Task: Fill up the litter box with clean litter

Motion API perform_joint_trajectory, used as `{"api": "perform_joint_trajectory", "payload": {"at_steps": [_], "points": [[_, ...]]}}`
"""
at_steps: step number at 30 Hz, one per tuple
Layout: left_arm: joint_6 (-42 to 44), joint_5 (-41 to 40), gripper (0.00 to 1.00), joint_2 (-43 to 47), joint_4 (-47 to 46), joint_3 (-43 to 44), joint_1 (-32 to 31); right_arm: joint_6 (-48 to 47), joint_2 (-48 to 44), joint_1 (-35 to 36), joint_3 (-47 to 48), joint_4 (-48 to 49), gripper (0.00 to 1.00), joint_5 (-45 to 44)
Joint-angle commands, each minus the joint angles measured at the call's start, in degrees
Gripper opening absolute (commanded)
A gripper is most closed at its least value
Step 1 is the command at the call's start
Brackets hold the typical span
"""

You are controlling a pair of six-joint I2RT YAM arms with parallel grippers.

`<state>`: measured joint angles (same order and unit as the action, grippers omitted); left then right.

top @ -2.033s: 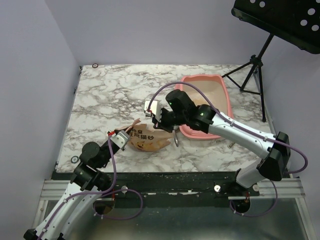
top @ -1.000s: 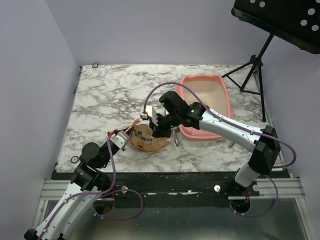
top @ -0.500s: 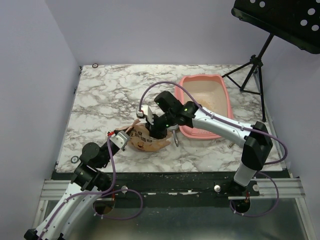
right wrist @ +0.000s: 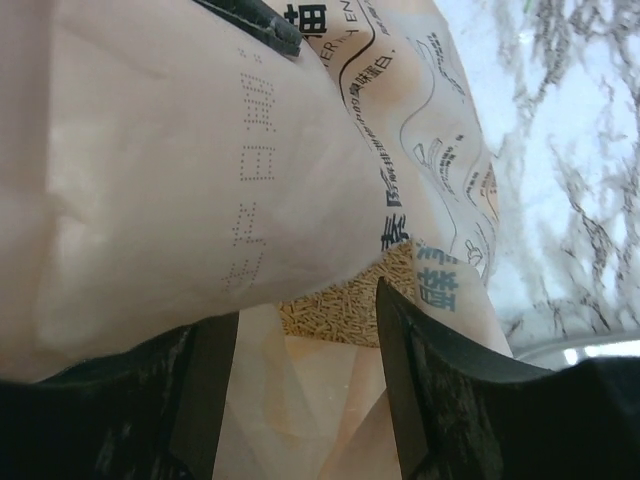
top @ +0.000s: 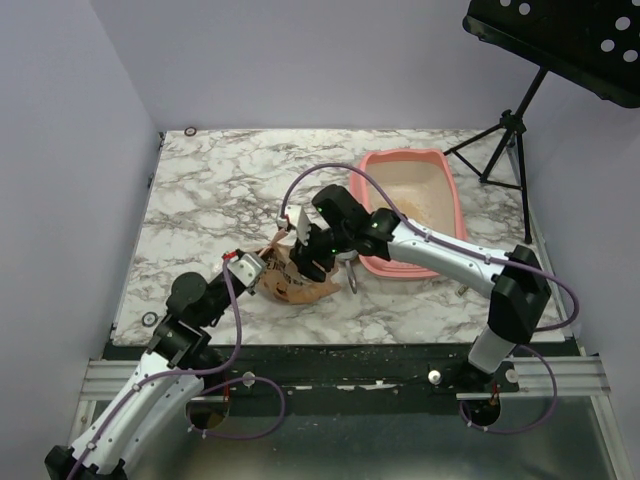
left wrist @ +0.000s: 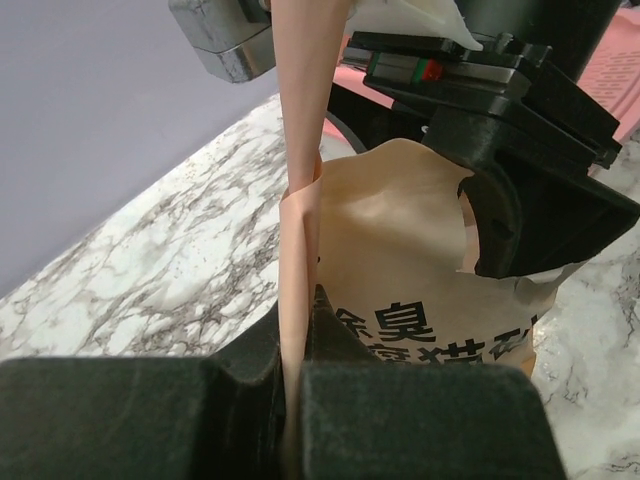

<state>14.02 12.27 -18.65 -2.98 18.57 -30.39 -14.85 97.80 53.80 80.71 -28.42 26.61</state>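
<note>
Top external: litter box lengthwise near-to-far; left tool pinching bag, right tool spread.

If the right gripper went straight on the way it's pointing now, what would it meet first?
The paper bag. The right gripper points into its open mouth with jaws apart, and litter shows just beyond. Depth is unclear, but the paper probably comes first.
</note>
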Motion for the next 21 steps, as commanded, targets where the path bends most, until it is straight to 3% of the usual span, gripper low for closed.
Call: {"api": "perform_joint_trajectory", "payload": {"at_steps": [1, 9, 21], "points": [[-0.75, 6.52, 0.09, -5.06, -6.7, 7.7, 0.07, 2.98, -3.4, 0.52, -2.66, 3.02, 0.67, -8.85], [-2.5, 13.04, 0.2, -10.79, -6.41, 8.51, 0.07, 6.59, -7.7, 0.43, -5.56, 5.66, 0.68, -10.25], [-2.86, 11.72, 0.25, -7.89, -7.91, 5.51, -0.02, 16.77, -25.19, 0.43, -11.35, 4.53, 0.81, -31.26]]}}
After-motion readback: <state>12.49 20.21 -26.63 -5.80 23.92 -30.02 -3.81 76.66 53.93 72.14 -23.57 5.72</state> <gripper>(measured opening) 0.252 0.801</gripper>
